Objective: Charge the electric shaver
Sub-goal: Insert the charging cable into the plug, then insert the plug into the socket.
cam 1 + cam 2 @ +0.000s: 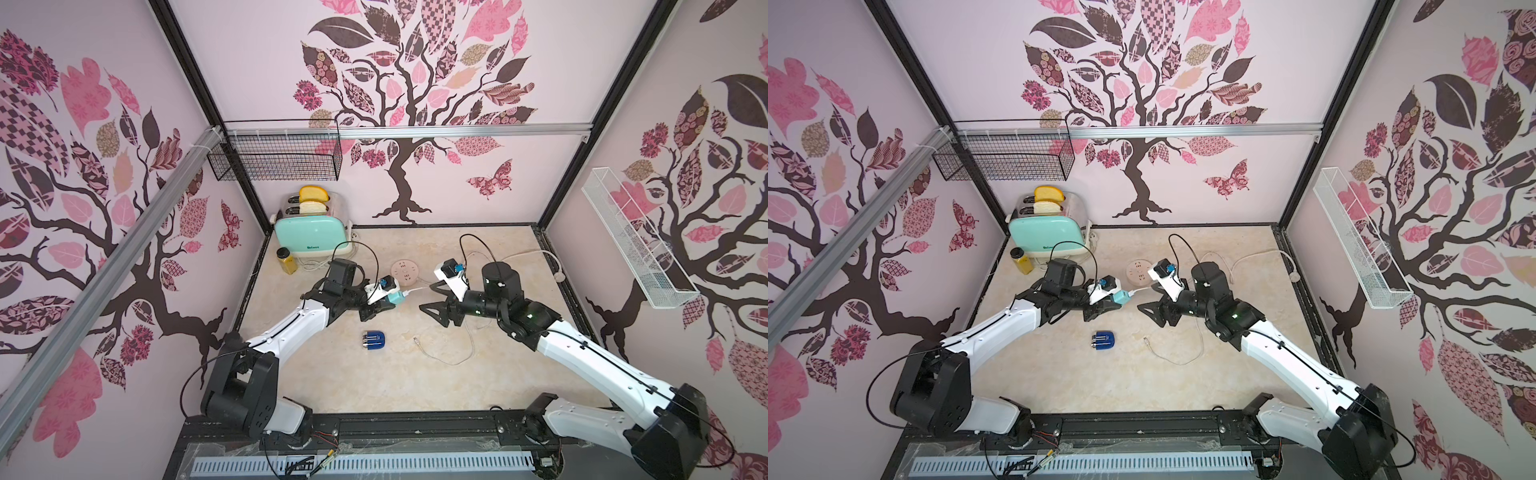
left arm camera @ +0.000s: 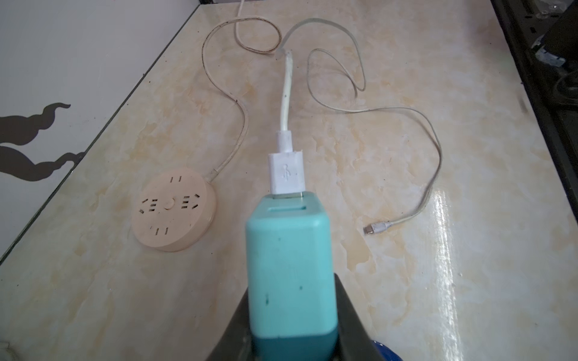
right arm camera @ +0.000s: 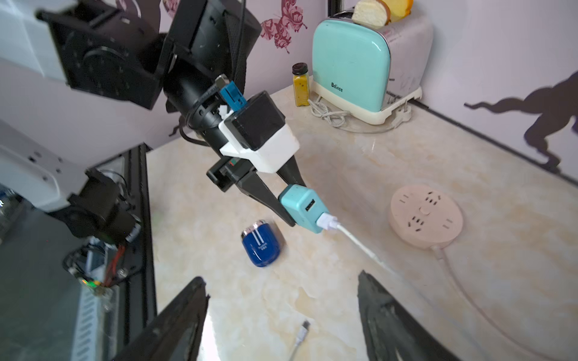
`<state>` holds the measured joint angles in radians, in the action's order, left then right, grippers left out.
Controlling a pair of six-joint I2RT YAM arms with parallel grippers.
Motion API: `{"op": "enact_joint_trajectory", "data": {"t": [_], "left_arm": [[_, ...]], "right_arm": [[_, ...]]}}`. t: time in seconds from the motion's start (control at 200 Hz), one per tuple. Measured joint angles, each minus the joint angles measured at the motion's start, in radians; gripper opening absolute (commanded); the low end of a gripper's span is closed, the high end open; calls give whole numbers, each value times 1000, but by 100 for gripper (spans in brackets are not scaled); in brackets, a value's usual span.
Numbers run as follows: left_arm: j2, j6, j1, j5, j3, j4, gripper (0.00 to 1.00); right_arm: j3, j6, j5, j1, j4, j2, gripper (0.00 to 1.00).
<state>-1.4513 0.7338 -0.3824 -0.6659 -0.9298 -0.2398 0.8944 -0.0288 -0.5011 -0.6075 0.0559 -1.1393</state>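
Adapter point(image 3: 301, 208) clamped in left gripper point(image 3: 295, 201); right gripper point(image 3: 281, 278) spread wide.

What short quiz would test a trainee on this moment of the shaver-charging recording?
1. True or false: the electric shaver lies on the table, touched by neither claw.
2. The left claw grips: A the electric shaver; B the teal adapter; C nothing.
3. Fill in: the right claw is ____ (open or shut).
Key: 1 true; 2 B; 3 open.
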Motion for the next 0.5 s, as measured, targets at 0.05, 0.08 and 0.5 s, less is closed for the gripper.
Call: {"op": "enact_joint_trajectory", "data": {"t": [0.05, 0.08, 0.5], "left_arm": [[-6, -31, -3, 13, -17, 7, 0], [-9, -48, -5, 20, -27, 10, 0], [-40, -175, -53, 46, -84, 39, 0]], "right_arm": [[0, -105, 3, 0, -37, -27, 76], [2, -160, 6, 0, -54, -45, 76], [68, -671, 14, 0, -253, -267, 70]]}}
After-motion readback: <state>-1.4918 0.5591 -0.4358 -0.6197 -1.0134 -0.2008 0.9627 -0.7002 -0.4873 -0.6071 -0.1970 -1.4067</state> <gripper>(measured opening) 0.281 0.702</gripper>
